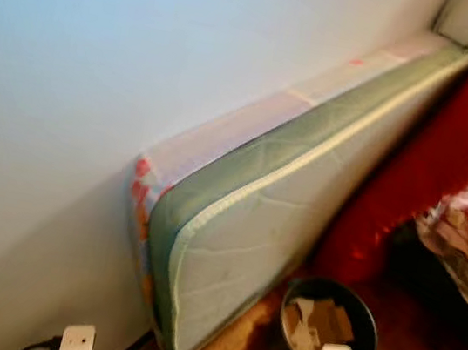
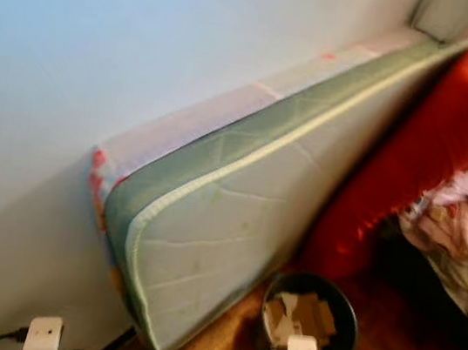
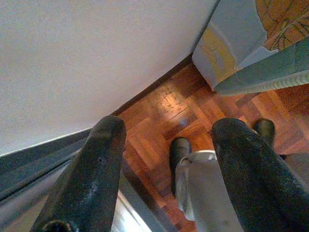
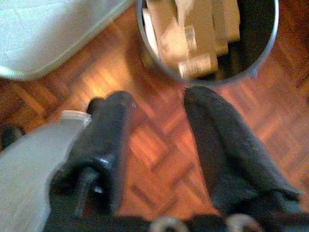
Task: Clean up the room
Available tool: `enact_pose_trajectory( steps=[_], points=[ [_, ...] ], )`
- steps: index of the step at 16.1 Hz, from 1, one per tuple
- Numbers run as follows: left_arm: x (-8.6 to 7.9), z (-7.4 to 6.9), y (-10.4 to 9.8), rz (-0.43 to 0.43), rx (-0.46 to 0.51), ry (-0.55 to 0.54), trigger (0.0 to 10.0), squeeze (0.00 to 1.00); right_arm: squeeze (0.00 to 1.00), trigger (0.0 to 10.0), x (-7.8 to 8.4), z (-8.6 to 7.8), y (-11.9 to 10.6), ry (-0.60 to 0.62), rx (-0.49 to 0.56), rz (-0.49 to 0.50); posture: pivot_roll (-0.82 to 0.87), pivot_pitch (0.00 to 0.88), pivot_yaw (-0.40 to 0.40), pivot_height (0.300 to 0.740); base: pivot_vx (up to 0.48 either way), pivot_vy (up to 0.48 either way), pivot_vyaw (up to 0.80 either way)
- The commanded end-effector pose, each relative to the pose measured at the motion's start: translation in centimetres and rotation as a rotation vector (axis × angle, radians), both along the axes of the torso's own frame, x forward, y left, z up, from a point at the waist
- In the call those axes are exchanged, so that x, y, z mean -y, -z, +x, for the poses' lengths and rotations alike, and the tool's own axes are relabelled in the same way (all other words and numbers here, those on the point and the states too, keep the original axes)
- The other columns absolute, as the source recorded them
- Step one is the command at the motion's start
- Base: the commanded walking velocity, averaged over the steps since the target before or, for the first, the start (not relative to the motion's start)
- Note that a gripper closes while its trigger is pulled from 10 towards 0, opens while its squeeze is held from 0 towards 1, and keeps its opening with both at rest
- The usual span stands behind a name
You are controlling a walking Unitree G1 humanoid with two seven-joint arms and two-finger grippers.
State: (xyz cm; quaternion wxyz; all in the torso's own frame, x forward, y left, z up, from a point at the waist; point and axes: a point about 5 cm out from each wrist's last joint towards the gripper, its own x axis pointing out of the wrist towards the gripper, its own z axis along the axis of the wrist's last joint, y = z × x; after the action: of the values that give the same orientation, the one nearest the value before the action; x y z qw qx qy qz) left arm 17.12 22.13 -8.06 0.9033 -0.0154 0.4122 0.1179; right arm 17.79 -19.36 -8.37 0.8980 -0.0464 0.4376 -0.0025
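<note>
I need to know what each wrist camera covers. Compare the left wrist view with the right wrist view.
Left wrist view alone: the white wall, the dark baseboard, and the mattress corner with its patterned cover.

Right wrist view alone: the bin with cardboard scraps inside, just beyond the open right gripper.

Both: parquet floor between open, empty black fingers; the left gripper holds nothing either.

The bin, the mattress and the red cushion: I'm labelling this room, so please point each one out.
bin (image 2: pixel 348 331): right eye view, on its dark rim at the right.
mattress (image 1: pixel 251 239): left eye view, on its pale quilted face.
red cushion (image 1: pixel 429 169): left eye view, on its middle.
</note>
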Motion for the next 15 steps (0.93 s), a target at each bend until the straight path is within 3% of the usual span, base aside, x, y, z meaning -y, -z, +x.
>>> enact_pose_trajectory(
  steps=[1,4,15],
  points=[
    [3.7,3.1,-0.72,-0.121,0.016,0.127,10.0,0.0,0.0,10.0,10.15,11.12,-10.95,0.264,0.24,0.163,-0.04,0.0,0.034,0.74,0.0,0.0,-0.71],
    [3.65,3.19,-0.78,-0.101,0.017,0.148,10.0,0.0,0.0,10.0,10.12,11.17,-10.97,0.297,0.262,0.187,-0.04,0.0,0.034,0.74,0.0,0.0,0.0],
    [3.68,3.18,-0.78,-0.094,0.018,0.147,10.0,0.0,0.0,10.0,10.44,11.11,-11.06,0.276,0.248,0.132,-0.04,0.0,0.031,0.74,0.0,-0.472,-0.1]
  ],
)
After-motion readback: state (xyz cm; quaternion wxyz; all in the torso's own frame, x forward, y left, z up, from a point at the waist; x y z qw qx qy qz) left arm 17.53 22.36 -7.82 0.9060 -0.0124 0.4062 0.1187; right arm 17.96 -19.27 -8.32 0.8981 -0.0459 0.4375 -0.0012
